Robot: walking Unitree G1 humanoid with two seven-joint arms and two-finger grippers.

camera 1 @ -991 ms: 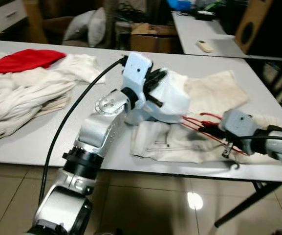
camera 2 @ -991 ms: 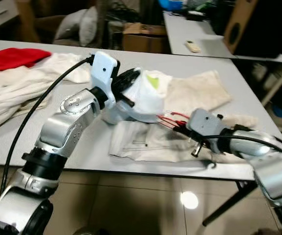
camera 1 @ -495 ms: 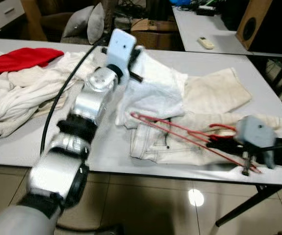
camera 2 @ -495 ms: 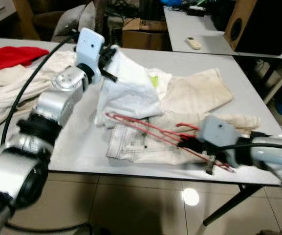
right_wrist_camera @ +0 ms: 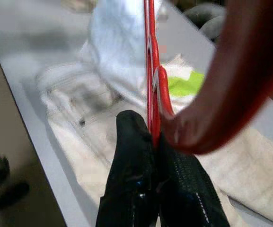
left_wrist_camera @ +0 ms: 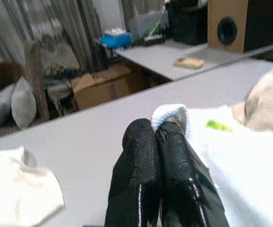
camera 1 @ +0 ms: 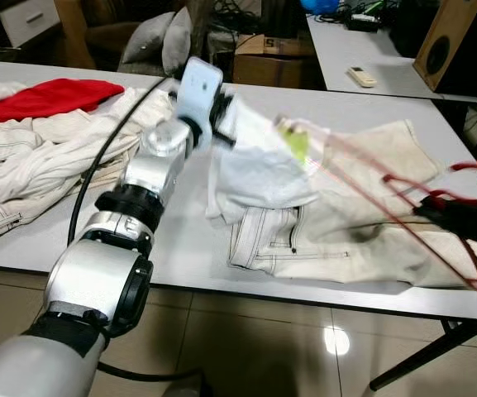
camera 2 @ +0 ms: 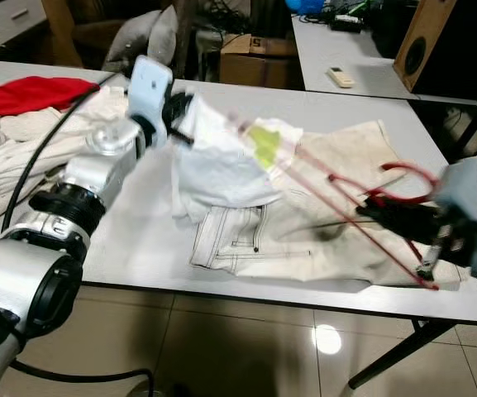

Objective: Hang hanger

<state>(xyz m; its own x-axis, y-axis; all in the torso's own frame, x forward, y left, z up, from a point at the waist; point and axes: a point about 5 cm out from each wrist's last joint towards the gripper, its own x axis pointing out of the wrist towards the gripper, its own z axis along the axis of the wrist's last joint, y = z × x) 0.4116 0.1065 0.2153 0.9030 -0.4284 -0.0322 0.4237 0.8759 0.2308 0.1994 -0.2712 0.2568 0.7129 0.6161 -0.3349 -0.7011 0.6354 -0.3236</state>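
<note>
Standing by the long grey counter [camera 1: 180, 248], I see both silver arms busy over a heap of pale clothes. The left claw [left_wrist_camera: 161, 142] has its two black fingers pressed together on the ribbed edge of a white garment [camera 1: 259, 161], holding it lifted above the counter near the middle; a small green label [camera 2: 264, 147] shows on the cloth. The garment hangs down from that pinch and its lower part drapes onto a pair of cream jeans [camera 1: 321, 240] that lie flat near the counter's front edge.

Off to the right side, the right claw [right_wrist_camera: 151, 142] is clamped on a red hanger [camera 2: 362, 207], its fingers squeezed tight on the thin red wire just below the hook. The hanger is held in the air above the jeans, its long end reaching toward the lifted white garment, though that part is blurred and I cannot tell whether it touches the cloth. The hook end curls up by the claw.

On the far left of the counter sits a pile of cream clothing [camera 1: 48, 165] with a red cloth [camera 1: 48, 98] on top. Behind stands a second counter with a remote control [camera 1: 360, 77], and a cardboard box [camera 1: 271, 59] on the floor.
</note>
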